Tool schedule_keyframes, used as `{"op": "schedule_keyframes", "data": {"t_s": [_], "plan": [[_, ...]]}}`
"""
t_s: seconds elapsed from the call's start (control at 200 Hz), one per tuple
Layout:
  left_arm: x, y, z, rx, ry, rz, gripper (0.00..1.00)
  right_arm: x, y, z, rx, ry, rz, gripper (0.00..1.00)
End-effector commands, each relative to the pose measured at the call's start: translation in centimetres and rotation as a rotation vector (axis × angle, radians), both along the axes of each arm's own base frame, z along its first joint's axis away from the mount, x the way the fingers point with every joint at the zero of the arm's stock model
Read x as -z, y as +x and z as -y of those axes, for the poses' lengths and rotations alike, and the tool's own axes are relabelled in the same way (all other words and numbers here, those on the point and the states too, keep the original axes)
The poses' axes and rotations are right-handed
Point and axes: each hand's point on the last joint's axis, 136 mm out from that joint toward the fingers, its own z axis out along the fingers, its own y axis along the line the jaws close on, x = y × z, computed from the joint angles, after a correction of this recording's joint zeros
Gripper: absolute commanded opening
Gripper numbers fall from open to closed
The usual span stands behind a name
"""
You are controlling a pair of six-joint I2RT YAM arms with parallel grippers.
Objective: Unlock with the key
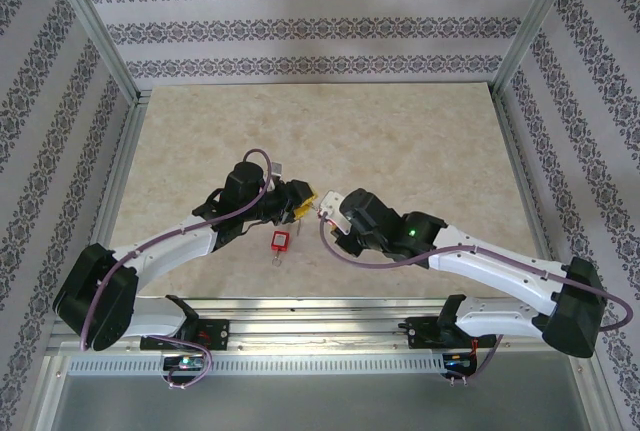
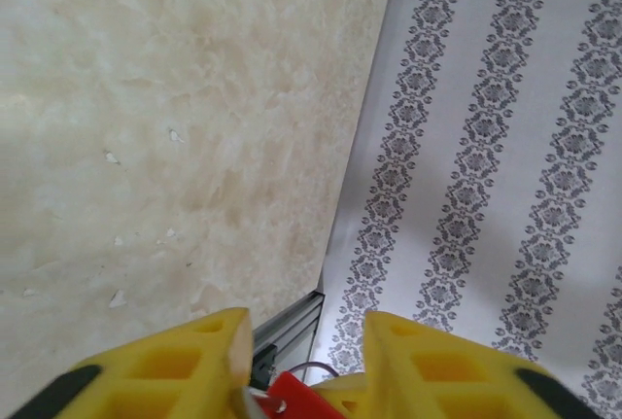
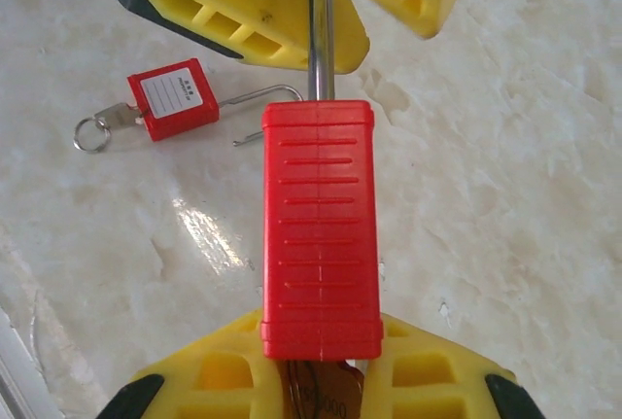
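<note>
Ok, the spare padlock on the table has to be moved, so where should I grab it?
Probably its red body, from above, jaws across the narrow sides: it lies flat, label up, with the thin open shackle and the key sticking out either end.

Marble-look tabletop (image 1: 420, 141) in a papered booth.
Beige mottled top, soft even light w/ faint glare. Walls (image 1: 300, 21) on 3 sides: white paper w/ dark floral stripes. Alu posts (image 1: 95, 26) at back corners; metal rail (image 1: 300, 316) along near edge.
</note>
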Motion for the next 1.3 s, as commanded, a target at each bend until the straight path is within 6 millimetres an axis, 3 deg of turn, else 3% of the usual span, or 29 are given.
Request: {"op": "schedule_keyframes", "data": {"t_s": [0.0,0.135,0.355,0.545,0.764,1.294], "plan": [[-0.9,0.7,0.3,0.003,-0.012,0.038,0.25,-0.8,-0.1,-0.8,-0.033,-0.037,0.05,0.0],[-0.7,0.9,0.5,0.008,-0.013,0.044,0.0,-0.4,-0.3,-1.0,-0.043,-0.067,0.058,0.0],[-0.8,1.1,0.3,-0.001,-0.001,0.091,0.0,-0.6,-0.4,-1.6,-0.015,0.029,0.013,0.0],[-3.1,1.9,0.6,-0.009,-0.028,0.257,0.0,-1.5,-0.2,-1.9,0.055,0.261,-0.175,0.0],[-1.9,1.6,0.7,-0.008,-0.019,0.223,0.0,-0.7,-0.4,-1.5,0.085,0.311,-0.252,0.0],[-4.5,0.9,-0.1,-0.016,-0.049,0.321,0.0,-2.9,0.5,-0.7,0.14,0.596,-0.439,0.0]]}}
